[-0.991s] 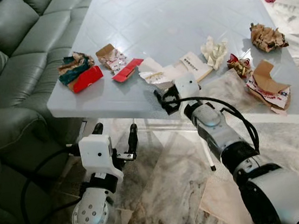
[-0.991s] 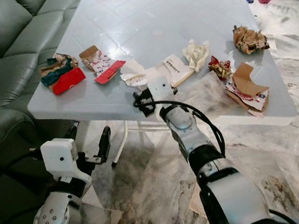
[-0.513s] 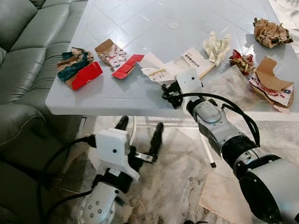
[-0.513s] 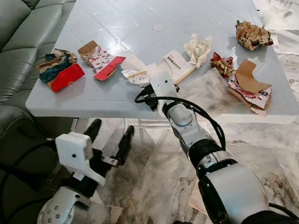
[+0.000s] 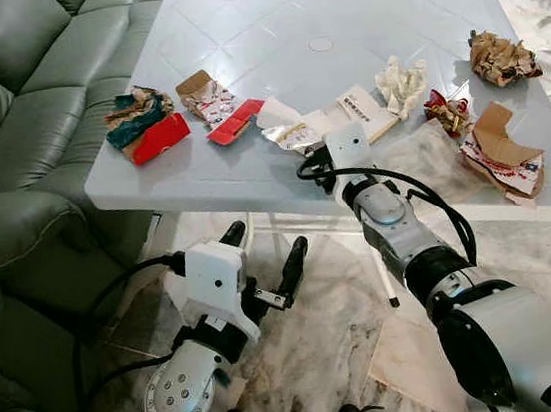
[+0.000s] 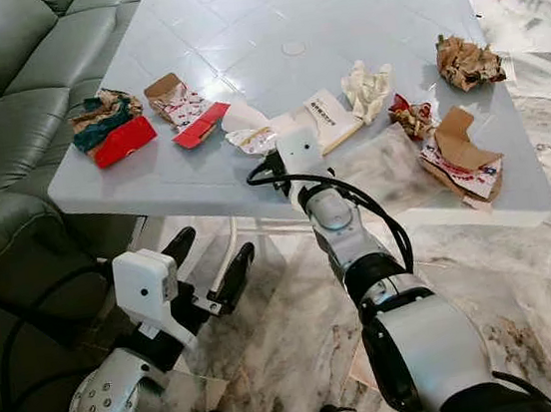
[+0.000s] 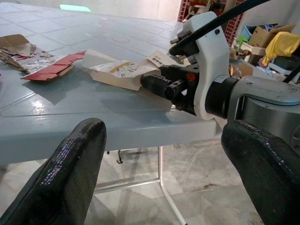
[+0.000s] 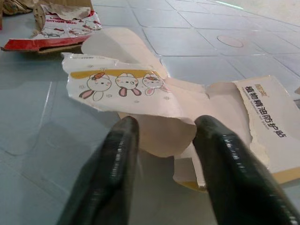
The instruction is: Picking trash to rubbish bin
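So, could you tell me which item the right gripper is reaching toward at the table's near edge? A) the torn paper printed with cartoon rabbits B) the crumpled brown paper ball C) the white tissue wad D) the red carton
A: the right gripper has its open fingers either side of the torn rabbit-print paper on the table.

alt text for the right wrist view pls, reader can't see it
The right hand, its two black fingers open, points at a torn cream paper wrapper printed with cartoon rabbits lying on the pale blue table. A flattened printed box lies beside it, red-edged packaging behind.
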